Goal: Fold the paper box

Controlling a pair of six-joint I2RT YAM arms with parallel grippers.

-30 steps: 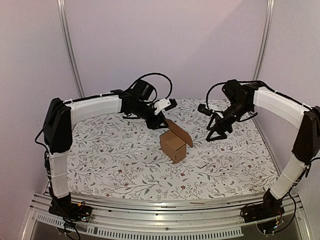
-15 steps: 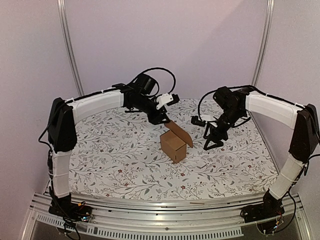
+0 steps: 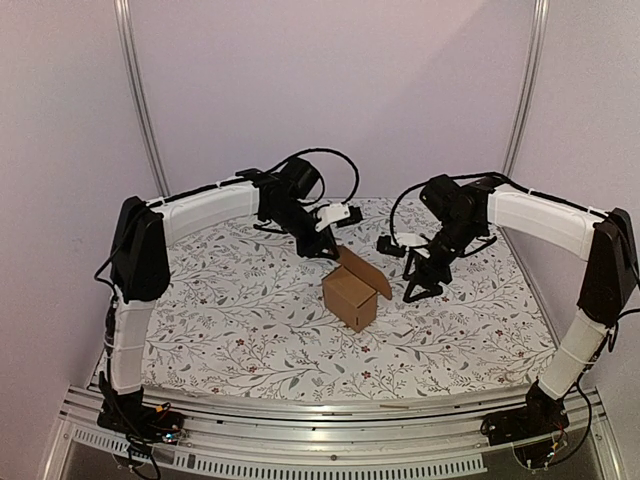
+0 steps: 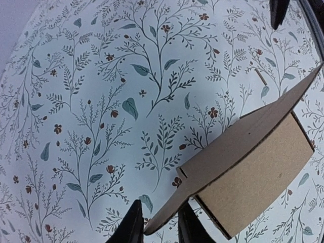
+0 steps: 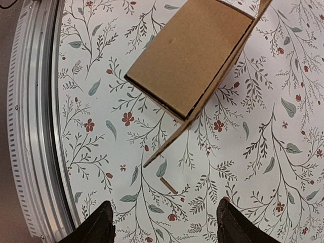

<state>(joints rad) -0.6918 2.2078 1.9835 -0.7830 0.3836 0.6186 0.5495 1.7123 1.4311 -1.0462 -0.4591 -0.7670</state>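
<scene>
The left pincer point(image 4: 158, 229) pinches the raised lid flap point(image 4: 238, 147) of the paper box point(image 3: 351, 296) (fingers nearly together). The right pincer point(image 5: 163, 223) hangs spread wide beside the box, touching nothing; the box stands upright on the desk point(image 3: 220, 320), flap tilted toward the far right.

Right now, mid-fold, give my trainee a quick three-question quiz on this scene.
1. True or false: the lid flap of the paper box stands open.
2. Which claw has the lid flap's edge between its fingers? A) left claw B) right claw C) neither
3. Fill in: in the right wrist view, the right claw's fingers are spread wide and hold ____.

Key
1. True: the flap sticks out and up from the box top.
2. A: in the left wrist view the flap's tip sits between the two fingers.
3. Nothing: only the patterned tablecloth and a small loose sliver lie between them.
</scene>
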